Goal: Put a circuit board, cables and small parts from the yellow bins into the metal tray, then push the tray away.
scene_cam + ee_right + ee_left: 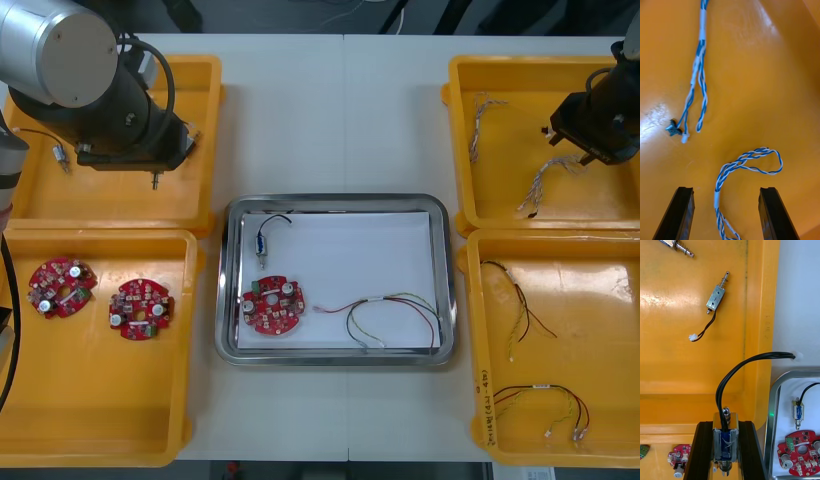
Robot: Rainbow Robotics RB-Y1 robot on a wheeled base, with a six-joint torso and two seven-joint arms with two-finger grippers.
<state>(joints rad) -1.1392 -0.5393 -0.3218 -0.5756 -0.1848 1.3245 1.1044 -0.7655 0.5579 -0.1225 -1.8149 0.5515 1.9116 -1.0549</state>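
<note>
Bench (300, 110): light, plain surface in sound condition. One straight seam (343, 120) runs from near edge to far edge, between the left gripper (155, 180) and the right gripper (590, 155). Beyond both grippers, past the bench's far edge, lies a dark strip of room (290, 15); its detail cannot be made out. Lighting is even, with short, soft shadows.
</note>
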